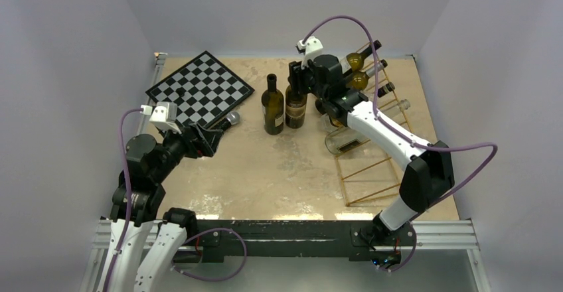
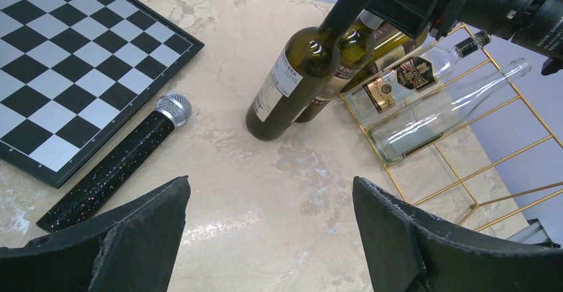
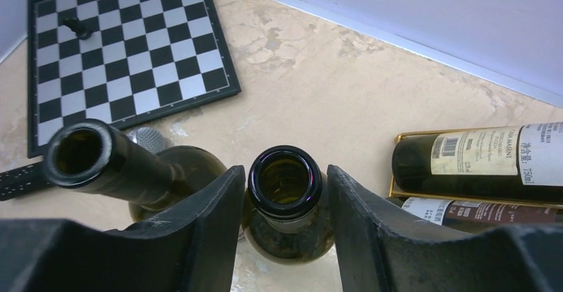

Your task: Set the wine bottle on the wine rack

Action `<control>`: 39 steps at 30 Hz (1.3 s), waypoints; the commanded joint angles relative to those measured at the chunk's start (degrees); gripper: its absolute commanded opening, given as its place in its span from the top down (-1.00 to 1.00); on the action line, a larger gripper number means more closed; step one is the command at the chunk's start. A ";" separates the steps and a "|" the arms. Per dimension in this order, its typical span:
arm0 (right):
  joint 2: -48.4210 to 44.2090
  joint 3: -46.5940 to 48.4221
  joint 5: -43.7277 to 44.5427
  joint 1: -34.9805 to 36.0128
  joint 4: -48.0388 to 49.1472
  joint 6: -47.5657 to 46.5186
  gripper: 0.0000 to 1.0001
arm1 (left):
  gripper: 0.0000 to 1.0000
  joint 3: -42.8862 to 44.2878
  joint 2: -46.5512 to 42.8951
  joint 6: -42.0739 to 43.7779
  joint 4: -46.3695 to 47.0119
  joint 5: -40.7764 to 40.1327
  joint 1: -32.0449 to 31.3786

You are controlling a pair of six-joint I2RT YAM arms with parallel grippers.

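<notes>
Two dark green wine bottles stand upright mid-table. My right gripper (image 1: 298, 78) is closing, its fingers on either side of the neck of the right-hand bottle (image 1: 295, 108). In the right wrist view the bottle's open mouth (image 3: 285, 182) sits between the fingers (image 3: 212, 219) with thin gaps on both sides. The other bottle (image 1: 273, 106) stands just left of it (image 3: 99, 159). The gold wine rack (image 1: 369, 166) lies along the right side and holds several bottles. My left gripper (image 2: 272, 199) is open and empty, high over the table at the left.
A chessboard (image 1: 199, 88) lies at the back left, with a black microphone (image 1: 226, 122) at its near edge. A clear bottle (image 1: 344, 143) lies in the rack's middle slots, dark ones (image 1: 358, 70) further back. The near rack slots hold nothing.
</notes>
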 commanded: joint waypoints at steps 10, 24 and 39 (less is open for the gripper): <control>-2.20 1.68 5.43 2.13 4.02 -1.65 1.00 | -0.91 -0.06 0.14 -0.58 1.90 0.83 -0.15; -18.11 10.18 5.16 2.96 -18.35 10.01 1.00 | -0.91 0.39 -0.78 -0.75 0.82 1.18 -0.15; -38.62 -0.73 14.53 2.91 -42.46 19.78 1.00 | -0.91 -0.75 -1.17 -0.86 1.49 1.53 -0.16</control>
